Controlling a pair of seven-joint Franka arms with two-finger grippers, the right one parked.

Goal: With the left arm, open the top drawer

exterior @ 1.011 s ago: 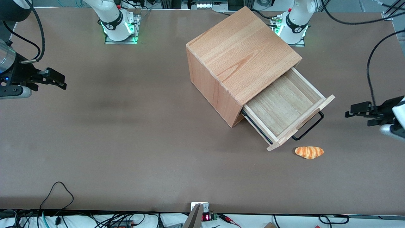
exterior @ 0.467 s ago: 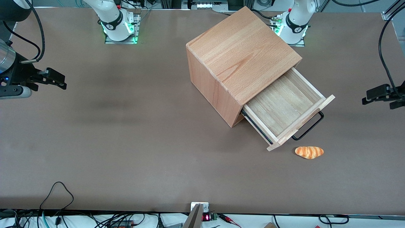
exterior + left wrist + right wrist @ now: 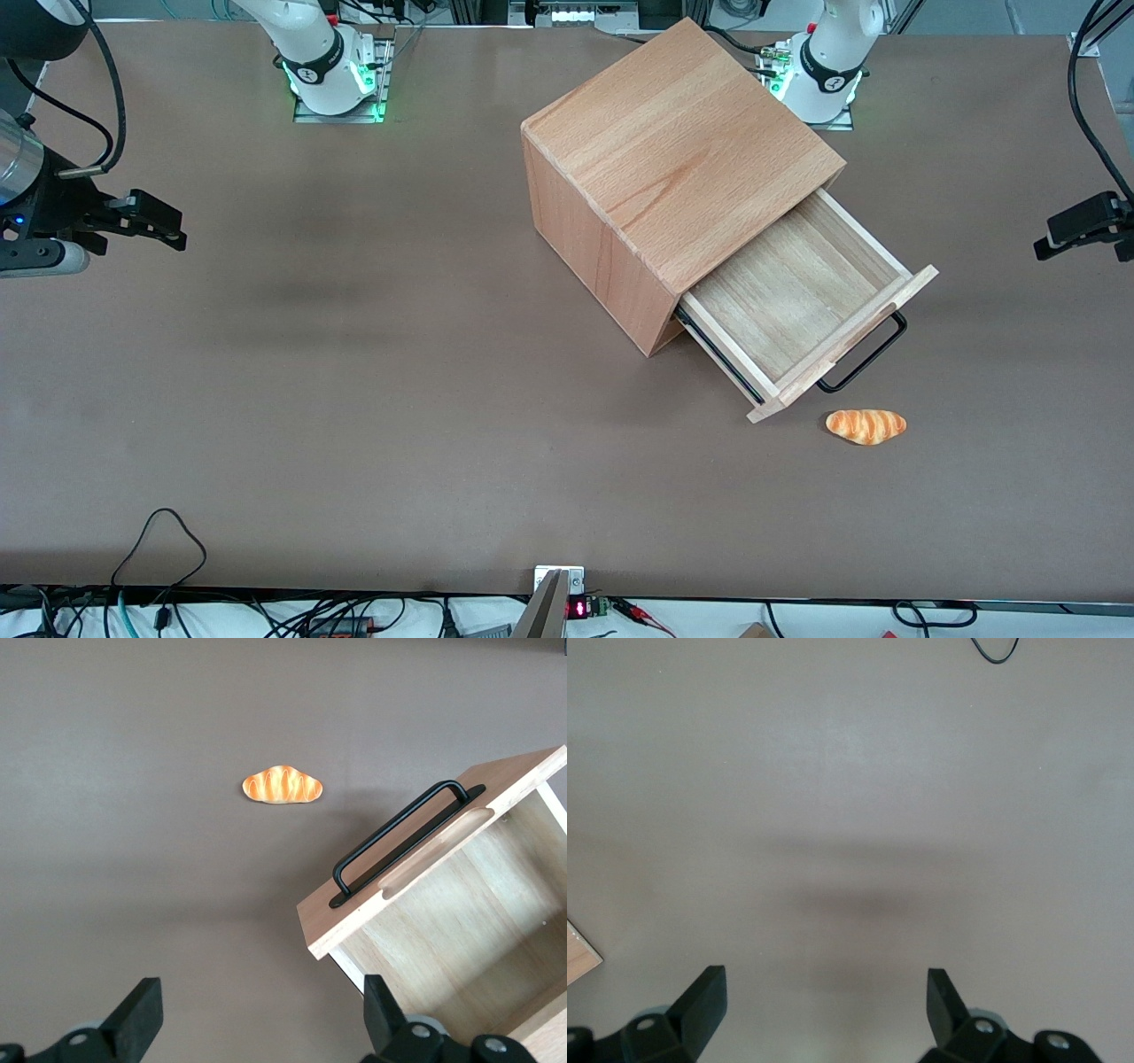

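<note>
The top drawer stands pulled well out of the beech cabinet, its bare wooden inside showing. A black wire handle sticks out from its flat front. My left gripper hangs above the table at the working arm's end, well apart from the drawer and holding nothing. In the left wrist view the gripper is open, with bare table between its fingers. The drawer front and its handle lie beside it, untouched.
A small striped bread roll lies on the brown table just in front of the drawer front, nearer the front camera; the left wrist view shows the roll too. Cables run along the table's near edge.
My left gripper has drawn away from the drawer toward the working arm's end of the table and farther from the front camera. The drawer and the roll have not moved.
</note>
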